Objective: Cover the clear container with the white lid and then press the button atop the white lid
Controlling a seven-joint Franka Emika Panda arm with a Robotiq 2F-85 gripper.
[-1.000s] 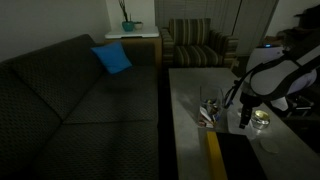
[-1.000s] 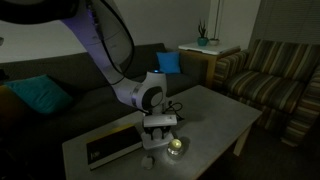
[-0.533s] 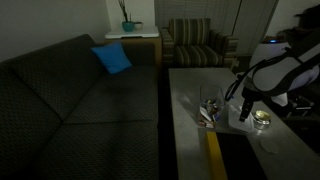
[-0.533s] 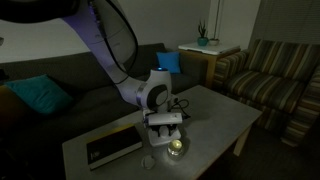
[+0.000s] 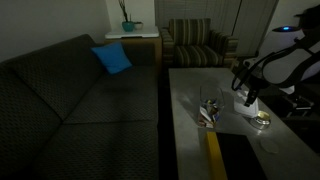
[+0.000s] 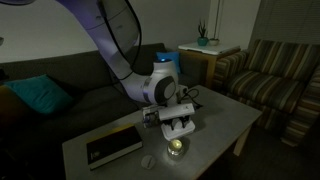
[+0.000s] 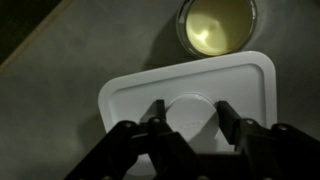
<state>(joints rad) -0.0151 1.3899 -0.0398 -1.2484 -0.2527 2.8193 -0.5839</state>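
— White lid (image 7: 245, 90): how is it held?
— The gripper (image 7: 189, 106) has closed about halfway on the lid's round button (image 7: 190, 114). It looks clamped, with the lid above the table (image 5: 190, 140) near a yellowish round thing (image 7: 218, 22).
— Best approach?
— Carry it left to the clear container (image 5: 210, 108), keep it level, line up the corners, then lower it.

couch (image 5: 70, 90): big dark one, running along the side of the tabletop (image 5: 190, 135)
blue pillow (image 5: 112, 58): leaning at the couch's far end
teal pillow (image 6: 40, 95): sitting on the couch too
armchair (image 6: 275, 75): striped, standing off the tabletop's far end
side table (image 5: 135, 37): holding a little plant (image 5: 127, 22)
book (image 6: 112, 148): dark, lying flat on the tabletop
shiny round thing (image 6: 177, 147): yellowish, glowing a bit, sitting near the book but apart
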